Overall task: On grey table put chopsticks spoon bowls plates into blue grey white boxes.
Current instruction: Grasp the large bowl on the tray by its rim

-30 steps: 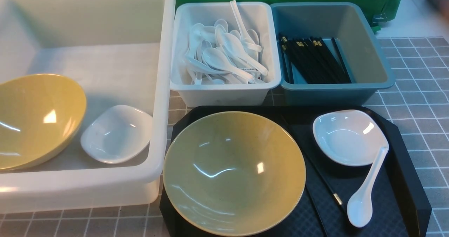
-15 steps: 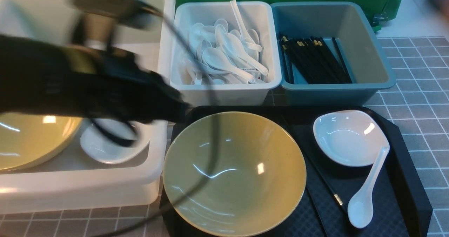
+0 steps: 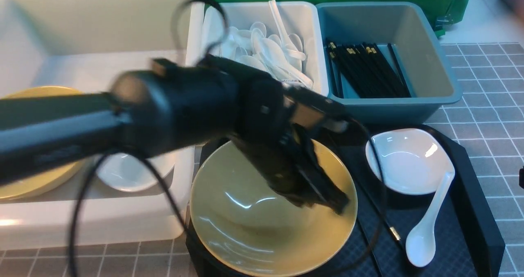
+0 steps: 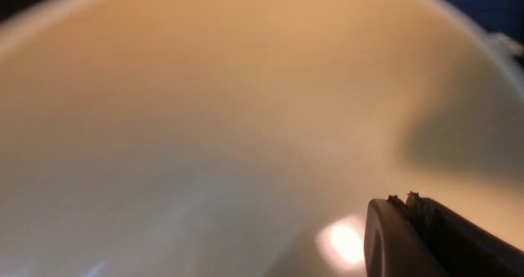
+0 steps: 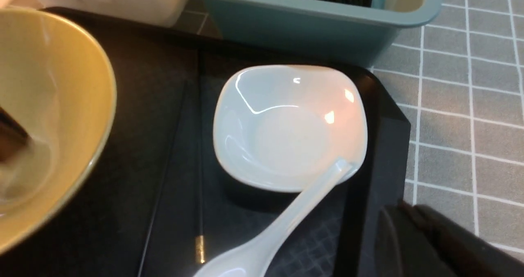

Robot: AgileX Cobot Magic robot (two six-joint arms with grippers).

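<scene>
1. The left gripper (image 3: 333,203) hangs inside the yellow bowl (image 3: 245,223) on the black tray (image 3: 470,211). Its tip is over the bowl's right inner wall, just short of the rim; whether it touches the wall I cannot tell
2. Its jaws are clenched with nothing between them, so I judge they must part before any grasp
3. What matters for the next move is that the nearest stretch of rim lies just to the right of the tip. A round bowl has no long axis, so the jaws need only straddle that wall, one finger inside and one outside
4. The big tub (image 3: 102,223), where another bowl and a plate already sit, stands left of this bowl and beside the tray, so the carry would run leftward
5. The right gripper (image 5: 409,223), also pressed shut and empty, sits by the tray's right edge, nearer the small plate (image 3: 405,162), the spoon (image 3: 425,223) and the chopsticks (image 3: 395,233). The spoon's handle leans on the plate's rim, with its scoop toward the robot
</scene>
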